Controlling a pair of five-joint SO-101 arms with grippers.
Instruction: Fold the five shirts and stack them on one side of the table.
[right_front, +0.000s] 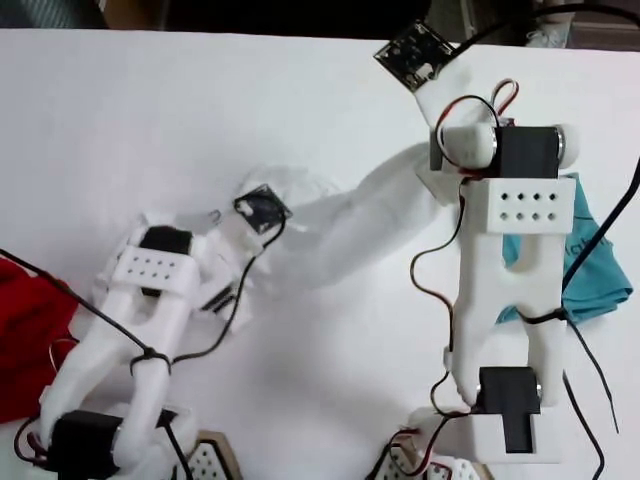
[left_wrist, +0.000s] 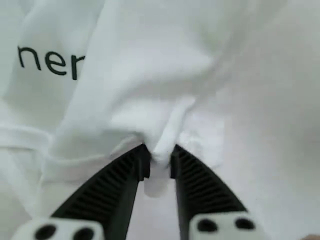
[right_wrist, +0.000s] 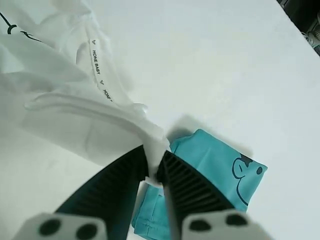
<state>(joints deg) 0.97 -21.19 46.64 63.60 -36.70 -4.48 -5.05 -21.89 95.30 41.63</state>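
You have the white shirt (right_front: 340, 230) held at both ends. Your left tool (left_wrist: 159, 160) is closed almost completely on a narrow pleat of the white cloth, its ribbed pads pinching the fold from either side. Your right tool (right_wrist: 154, 162) is clamped just as tightly on a bunched bit of the shirt's edge. From above, the shirt runs as a loosely gathered band across the worktop (right_front: 150, 110). It starts at the left arm's wrist near the middle and rises toward the right arm's wrist farther back, so its long axis is the line between your two tools. That line is what the next move turns on. The cloth is roped up rather than spread, so it probably needs to be drawn out along that axis and laid flat before any fold will hold. Neither arm is nearer, since each already holds an end. The teal shirt (right_wrist: 210, 160) lies on the worktop just beside your right tool and partly under the right arm (right_front: 505, 260). It looks roughly folded, so that side may be meant for the stack. If so, lower the white cloth clear of it rather than dragging across it. The red shirt (right_front: 25, 330) sits crumpled at the worktop's edge by the left arm's base, apart from the white one.
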